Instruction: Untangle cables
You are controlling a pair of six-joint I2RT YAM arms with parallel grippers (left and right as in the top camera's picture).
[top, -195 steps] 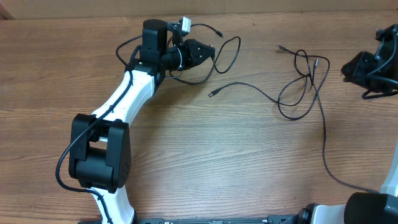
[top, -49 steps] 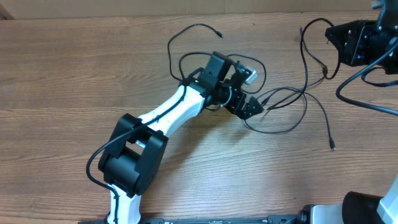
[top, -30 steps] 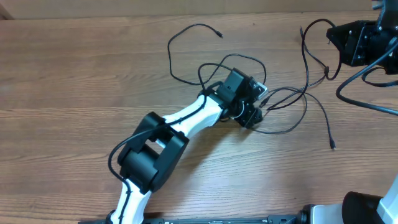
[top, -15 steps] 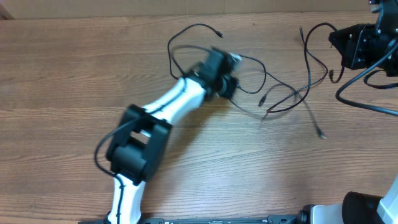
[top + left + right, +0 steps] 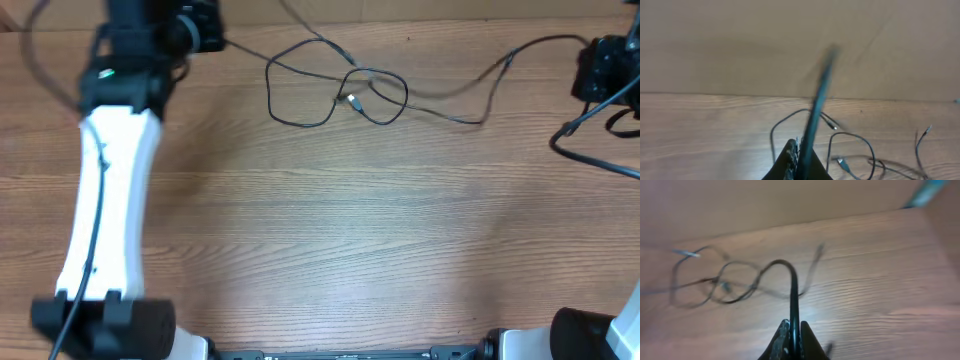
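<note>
As seen from overhead, cables strung along far side of worktop, well apart from the near edge. Crossing loops bunched left of centre, a small silver plug inside the tangle. One strand leading off toward far-left corner. Another, blurred, lifting off the wood toward far-right edge.

Left hand: closed, fingers pinched on a cable. Cable blurred, slanting up and away from the tips. Beyond it, loops lying flat on the wood, with a loose end off to the right.

Right hand: closed as well, fingers tight on a second cable. Second cable climbing straight from the tips, then arching left into the loops. Loops blurred in this view and crossing more than once. Which strand over which: cannot tell. Whether both hands grip the same cord: cannot tell either.

Plain tan wall behind the worktop.
</note>
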